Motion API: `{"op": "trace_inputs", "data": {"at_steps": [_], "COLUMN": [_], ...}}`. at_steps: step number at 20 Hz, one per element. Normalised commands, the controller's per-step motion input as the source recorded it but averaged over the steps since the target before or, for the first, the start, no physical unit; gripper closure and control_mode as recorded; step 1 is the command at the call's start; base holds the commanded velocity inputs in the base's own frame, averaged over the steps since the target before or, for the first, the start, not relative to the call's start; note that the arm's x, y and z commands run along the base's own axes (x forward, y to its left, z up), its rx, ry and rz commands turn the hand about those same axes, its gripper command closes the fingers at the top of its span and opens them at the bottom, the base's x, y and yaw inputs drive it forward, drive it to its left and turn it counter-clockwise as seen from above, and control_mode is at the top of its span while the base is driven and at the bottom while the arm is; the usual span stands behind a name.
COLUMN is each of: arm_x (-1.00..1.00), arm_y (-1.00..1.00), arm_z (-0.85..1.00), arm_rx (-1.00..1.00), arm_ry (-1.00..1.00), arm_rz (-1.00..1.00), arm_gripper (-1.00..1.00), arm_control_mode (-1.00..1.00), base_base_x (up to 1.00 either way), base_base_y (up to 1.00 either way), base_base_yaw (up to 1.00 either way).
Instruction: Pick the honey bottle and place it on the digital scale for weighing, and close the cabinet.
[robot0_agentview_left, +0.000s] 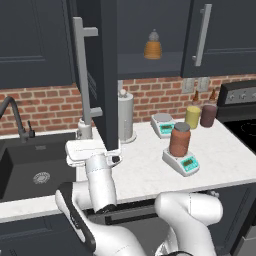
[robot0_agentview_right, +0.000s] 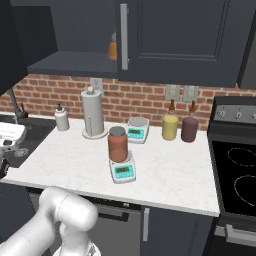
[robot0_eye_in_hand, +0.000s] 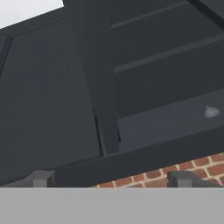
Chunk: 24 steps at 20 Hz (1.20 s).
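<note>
The two-finger gripper (robot0_eye_in_hand: 109, 179) pointed up at the underside of the dark charcoal-blue wall cabinet (robot0_eye_in_hand: 144, 109), its fingertips (robot0_eye_in_hand: 40, 178) spread wide apart with nothing between them. The cabinet's open door (robot0_agentview_left: 107, 70) stood just above the hand, edge-on, with its long grey bar handle (robot0_agentview_left: 82, 75). Well off to the hand's right on the white counter (robot0_agentview_left: 145, 170), the reddish-brown cylindrical honey bottle (robot0_agentview_left: 179, 139) with a grey lid sat upright on the small white digital scale (robot0_agentview_left: 181, 162).
</note>
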Motion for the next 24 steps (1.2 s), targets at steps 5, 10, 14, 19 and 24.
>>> {"op": "trace_inputs", "data": {"at_steps": [5, 10, 14, 19, 24], "arm_x": [0.0, 0.0, 0.0, -0.03, 0.0], "arm_y": [0.59, 0.18, 0.18, 0.55, 0.55], "arm_z": [0.0, 0.1, 0.08, -0.07, -0.08], "arm_rx": [0.0, 0.0, 0.0, 0.0, 0.0], "arm_ry": [-0.08, -0.18, -0.19, -0.13, -0.09], "arm_rz": [0.0, -0.05, -0.05, -0.03, -0.04], "arm_gripper": [-1.0, -1.0, -1.0, -1.0, -1.0], "arm_control_mode": [-1.0, -1.0, -1.0, -1.0, -1.0], "base_base_x": [0.0, 0.0, 0.0, 0.0, 0.0], "base_base_y": [0.0, 0.0, 0.0, 0.0, 0.0], "base_base_yaw": [0.0, 0.0, 0.0, 0.0, 0.0]}}
